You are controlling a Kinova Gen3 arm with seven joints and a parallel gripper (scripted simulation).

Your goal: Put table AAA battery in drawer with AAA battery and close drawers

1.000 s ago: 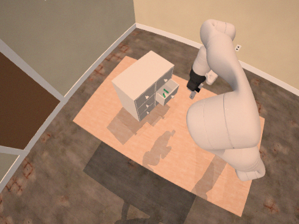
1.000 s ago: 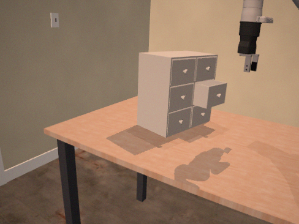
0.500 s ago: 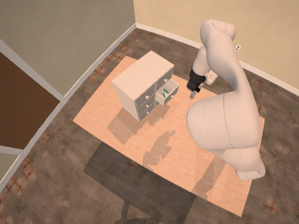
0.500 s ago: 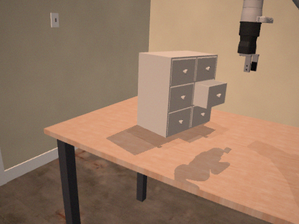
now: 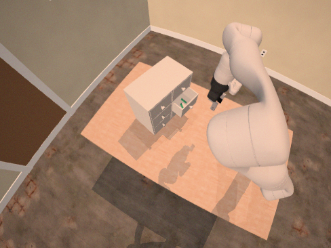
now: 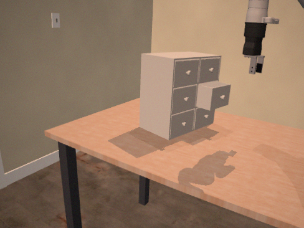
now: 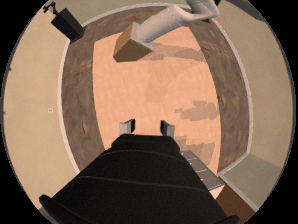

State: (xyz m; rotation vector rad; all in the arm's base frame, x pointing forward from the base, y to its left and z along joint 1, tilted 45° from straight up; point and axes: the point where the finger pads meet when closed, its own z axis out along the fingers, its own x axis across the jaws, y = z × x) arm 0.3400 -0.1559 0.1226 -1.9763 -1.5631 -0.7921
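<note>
My gripper (image 5: 216, 102) (image 6: 256, 65) (image 7: 147, 124) is open, its two fingers standing wide apart with nothing between them. I hold it above the tabletop (image 5: 203, 183) (image 6: 103, 124) (image 7: 125, 90), out in front of the chest (image 5: 161, 81) (image 6: 157, 93) (image 7: 212, 189) and well apart from it, fingertips pointing down.

The chest stands upright, with six drawers in two columns of three. The middle drawer (image 5: 186, 102) (image 6: 220, 97) of the column nearer my gripper is pulled out; the other five look pushed in.

Inside that open drawer I see two small green things (image 5: 183, 100), near each other and lying at different angles. I take them for the two AAA batteries, the task's one and its like, though they are too small for me to read their type. From the side, the drawer's walls hide them. The pulled-out drawer looks roughly level, and its knob (image 5: 190, 107) (image 6: 222, 97) faces outward, clear of my fingers.
</note>
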